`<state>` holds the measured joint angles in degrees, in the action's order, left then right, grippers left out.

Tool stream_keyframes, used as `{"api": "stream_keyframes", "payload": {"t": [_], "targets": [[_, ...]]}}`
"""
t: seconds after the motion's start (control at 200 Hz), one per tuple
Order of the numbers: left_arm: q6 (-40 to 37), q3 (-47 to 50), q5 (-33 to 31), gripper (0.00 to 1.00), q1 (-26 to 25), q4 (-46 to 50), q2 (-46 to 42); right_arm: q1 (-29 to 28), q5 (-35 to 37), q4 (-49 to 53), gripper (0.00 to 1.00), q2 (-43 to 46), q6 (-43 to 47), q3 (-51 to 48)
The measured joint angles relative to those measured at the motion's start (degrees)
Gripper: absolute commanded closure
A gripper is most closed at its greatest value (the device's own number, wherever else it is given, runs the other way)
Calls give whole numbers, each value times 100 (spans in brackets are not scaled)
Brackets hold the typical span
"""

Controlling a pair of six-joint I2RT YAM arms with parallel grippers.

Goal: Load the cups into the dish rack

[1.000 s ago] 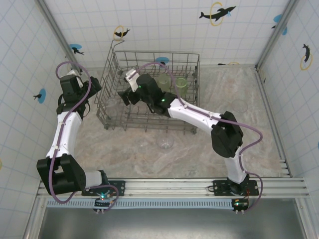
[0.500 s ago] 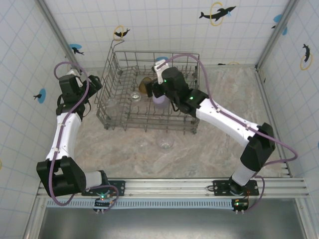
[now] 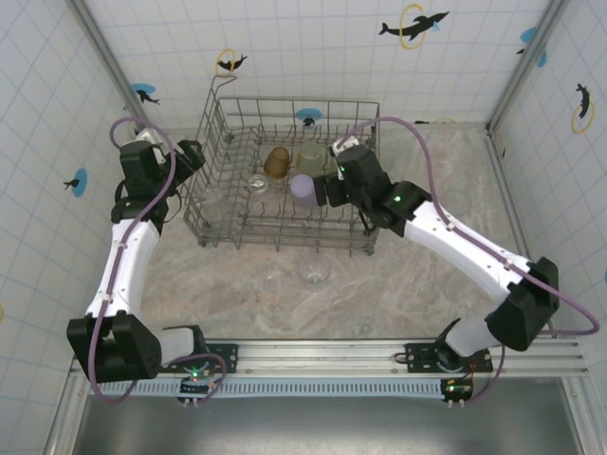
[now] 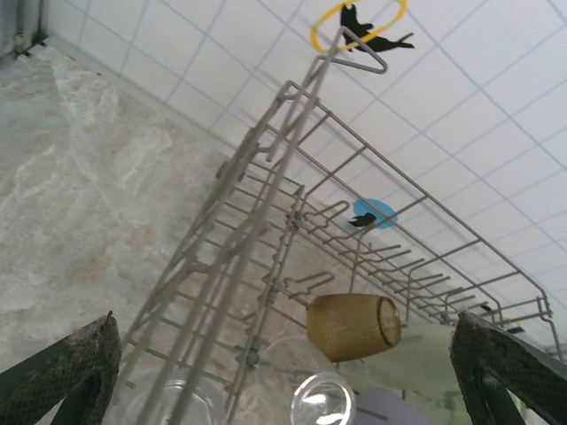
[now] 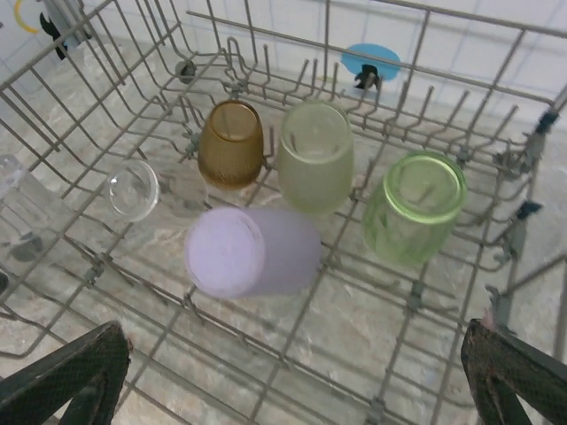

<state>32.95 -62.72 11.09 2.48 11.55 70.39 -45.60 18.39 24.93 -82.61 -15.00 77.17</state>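
Inside the dish rack [image 3: 275, 230], the lilac cup [image 3: 303, 188] is now left lying on its side, released by the right gripper [image 3: 324, 192], which is drawn back rightward with fingers spread wide, as are the left gripper's [image 3: 194, 157].

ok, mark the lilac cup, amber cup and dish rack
lilac cup [image 5: 252, 252], right wrist view, middle of its body.
amber cup [image 5: 232, 146], right wrist view, middle of its body.
dish rack [image 3: 275, 230], top external view, near wire wall.
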Motion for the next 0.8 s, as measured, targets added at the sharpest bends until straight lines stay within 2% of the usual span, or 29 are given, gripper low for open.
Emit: {"api": "stream_keyframes", "payload": {"t": [0.25, 0.465, 0.796], "targets": [[63, -33, -105, 3, -328, 2, -107, 72, 72, 334, 0, 925, -409, -835], [157, -33, -234, 2, -627, 2, -173, 13, 33, 597, 5, 1373, -850, -1233], [184, -118, -409, 2, -1073, 2, -175, -702, 166, 1023, 14, 1453, -1460, -1639]]}}
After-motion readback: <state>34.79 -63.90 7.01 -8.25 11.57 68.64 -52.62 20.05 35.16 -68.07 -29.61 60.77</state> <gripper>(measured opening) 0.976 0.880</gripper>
